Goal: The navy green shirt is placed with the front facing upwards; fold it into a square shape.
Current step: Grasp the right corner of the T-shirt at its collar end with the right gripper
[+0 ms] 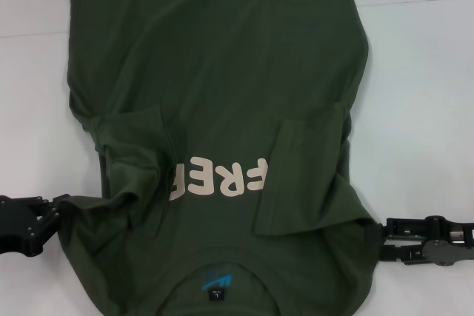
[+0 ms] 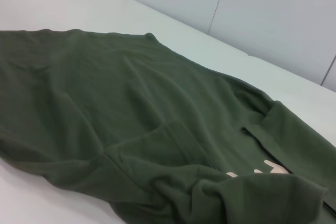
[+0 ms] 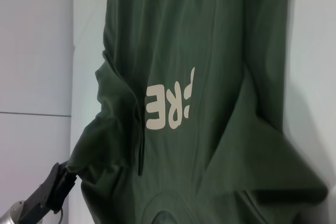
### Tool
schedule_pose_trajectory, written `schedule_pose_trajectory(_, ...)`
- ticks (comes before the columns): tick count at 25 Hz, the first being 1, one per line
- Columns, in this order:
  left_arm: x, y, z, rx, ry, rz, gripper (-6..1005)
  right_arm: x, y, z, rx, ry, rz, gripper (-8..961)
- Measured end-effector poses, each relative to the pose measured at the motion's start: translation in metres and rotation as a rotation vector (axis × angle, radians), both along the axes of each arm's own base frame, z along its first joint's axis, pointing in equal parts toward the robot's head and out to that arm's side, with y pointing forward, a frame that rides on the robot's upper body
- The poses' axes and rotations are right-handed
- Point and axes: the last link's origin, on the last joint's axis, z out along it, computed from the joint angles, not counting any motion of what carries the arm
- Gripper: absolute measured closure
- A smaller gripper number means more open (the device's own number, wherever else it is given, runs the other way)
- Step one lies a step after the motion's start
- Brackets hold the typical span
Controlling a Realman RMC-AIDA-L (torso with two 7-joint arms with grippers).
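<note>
The navy green shirt [image 1: 222, 72] lies front up on the white table, collar nearest me, with pale "FREE" letters [image 1: 218, 177] and a blue collar logo [image 1: 216, 280]. Both sleeves are folded inward over the chest. My left gripper [image 1: 59, 209] is at the shirt's left shoulder edge, shut on the cloth, which bunches toward it. It also shows in the right wrist view [image 3: 65, 178]. My right gripper [image 1: 379, 236] is at the right shoulder edge, open at a drawn-out corner of cloth. The shirt fills the left wrist view [image 2: 105, 103] and the right wrist view [image 3: 210, 51].
The white table [image 1: 422, 94] shows bare on both sides of the shirt. A pale panelled wall [image 2: 273, 19] stands behind the table's far edge. The shirt's hem runs past the top of the head view.
</note>
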Motion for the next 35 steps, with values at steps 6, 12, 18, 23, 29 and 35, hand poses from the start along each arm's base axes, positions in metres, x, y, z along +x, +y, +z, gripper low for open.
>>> schedule_pose_trajectory(6, 0.000, 0.000, 0.000, 0.001, 0.000, 0.000, 959, -0.005, 0.006, -0.003, 0.008, 0.003, 0.018, 29)
schedule_pose_trajectory(12, 0.000, 0.000, 0.000, 0.002, 0.000, 0.000, 960, -0.011, 0.014, -0.005, 0.029, 0.007, 0.044, 28)
schedule_pose_trajectory(18, 0.000, 0.000, 0.000, 0.001, 0.000, 0.000, 959, -0.010, 0.018, -0.004, 0.052, -0.007, 0.046, 28)
schedule_pose_trajectory(23, 0.000, 0.000, 0.000, 0.001, 0.000, 0.000, 960, -0.007, 0.019, -0.004, 0.060, -0.019, 0.037, 28)
schedule_pose_trajectory(29, 0.000, 0.000, 0.000, 0.002, -0.001, 0.000, 960, -0.004, 0.016, -0.004, 0.089, -0.006, 0.011, 29)
schedule_pose_trajectory(35, 0.001, 0.002, 0.000, 0.002, -0.001, -0.004, 959, -0.005, 0.016, -0.007, 0.100, 0.010, -0.005, 28)
